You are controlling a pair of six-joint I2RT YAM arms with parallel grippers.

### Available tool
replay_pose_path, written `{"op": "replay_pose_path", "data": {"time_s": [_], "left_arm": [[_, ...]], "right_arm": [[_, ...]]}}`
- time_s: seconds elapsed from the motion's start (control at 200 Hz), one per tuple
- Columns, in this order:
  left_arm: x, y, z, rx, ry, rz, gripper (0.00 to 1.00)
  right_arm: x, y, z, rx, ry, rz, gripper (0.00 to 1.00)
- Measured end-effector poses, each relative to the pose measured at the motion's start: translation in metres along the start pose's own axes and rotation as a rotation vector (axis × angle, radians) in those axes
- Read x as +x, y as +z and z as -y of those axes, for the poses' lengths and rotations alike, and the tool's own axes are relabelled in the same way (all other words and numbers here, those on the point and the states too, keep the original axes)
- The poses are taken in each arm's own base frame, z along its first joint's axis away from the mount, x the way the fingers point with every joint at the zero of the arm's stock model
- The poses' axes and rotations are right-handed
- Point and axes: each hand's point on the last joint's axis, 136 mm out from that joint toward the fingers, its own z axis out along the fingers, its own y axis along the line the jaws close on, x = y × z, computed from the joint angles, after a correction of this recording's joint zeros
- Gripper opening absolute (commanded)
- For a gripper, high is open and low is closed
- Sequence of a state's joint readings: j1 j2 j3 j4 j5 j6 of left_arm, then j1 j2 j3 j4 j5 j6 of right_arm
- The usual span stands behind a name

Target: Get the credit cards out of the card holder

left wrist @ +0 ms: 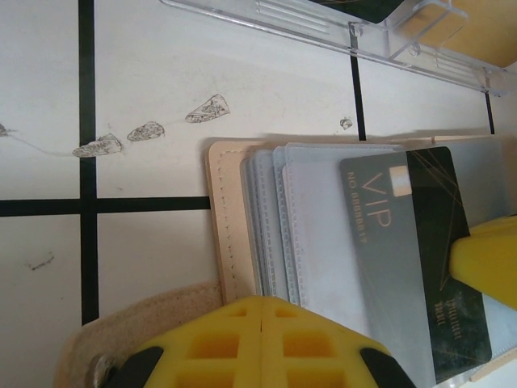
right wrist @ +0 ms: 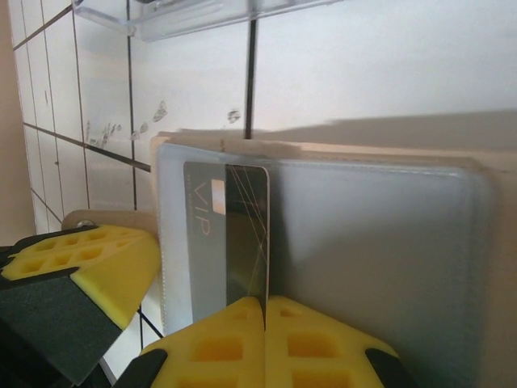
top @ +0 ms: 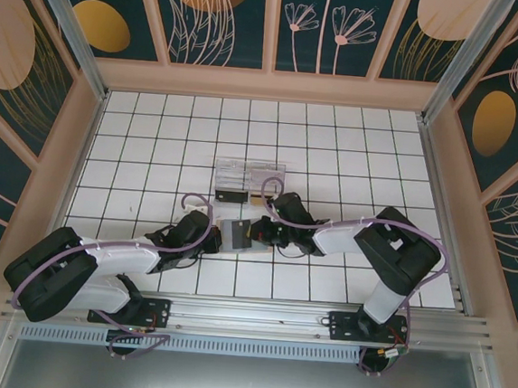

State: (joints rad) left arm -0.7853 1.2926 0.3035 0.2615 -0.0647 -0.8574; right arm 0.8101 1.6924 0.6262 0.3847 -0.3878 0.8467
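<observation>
Card holder [top: 236,233] lies open on the white tiled table [top: 336,146] at the middle of the top view, between the two grippers, with a clear plastic box [top: 250,177] just above it in the frame. In the left wrist view one dark credit card [left wrist: 420,267] marked VIP sits on the blue-grey plastic sleeves [left wrist: 315,242], at the lower right of the frame.

The left gripper [left wrist: 262,311] has its yellow pads pressed together at the holder's tan edge, so it looks clamped there as an anchor. The right gripper [right wrist: 265,311] has its pads shut on the near edge of the card.

Judged from this, the main risk is a skewed pull. If the card is dragged at an angle it may bind in its sleeve and haul the whole holder along. The left hold is on a thin edge and could slip, leaving nothing to pull against. The right pads catch only a narrow strip of card, so they might slide off. Whether sleeve plastic is pinched along with the card, I cannot tell.

The left wrist view gives the card's printed face, the fanned stack of sleeves and a metal snap [left wrist: 98,368] on the tan flap. The right wrist view gives the card's edge running straight into the seam of the pads. The top view places both arms, but the card is too small there to read.
</observation>
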Motion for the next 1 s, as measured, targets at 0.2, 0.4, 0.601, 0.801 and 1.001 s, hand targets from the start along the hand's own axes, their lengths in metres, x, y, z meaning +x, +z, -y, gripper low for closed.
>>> {"op": "replay_pose_path", "data": {"time_s": [0.2,0.4,0.601,0.801,1.001], "left_arm": [[0.000,0.000,0.000,0.000,0.000,0.000,0.00],[0.000,0.000,0.000,0.001,0.000,0.000,0.00],[0.000,-0.001,0.000,0.000,0.000,0.000,0.00],[0.000,-0.007,-0.002,-0.009,0.001,-0.002,0.18],[-0.017,-0.025,0.005,0.013,-0.015,0.075,0.81]], "right_arm": [[-0.006,-0.020,0.013,0.004,0.026,0.040,0.01],[-0.006,-0.040,0.026,0.014,0.032,0.079,0.01],[-0.010,-0.058,0.030,0.023,0.031,0.124,0.01],[-0.017,-0.079,0.025,0.040,-0.015,0.183,0.00],[-0.033,-0.098,0.004,0.074,-0.139,0.226,0.00]]}}
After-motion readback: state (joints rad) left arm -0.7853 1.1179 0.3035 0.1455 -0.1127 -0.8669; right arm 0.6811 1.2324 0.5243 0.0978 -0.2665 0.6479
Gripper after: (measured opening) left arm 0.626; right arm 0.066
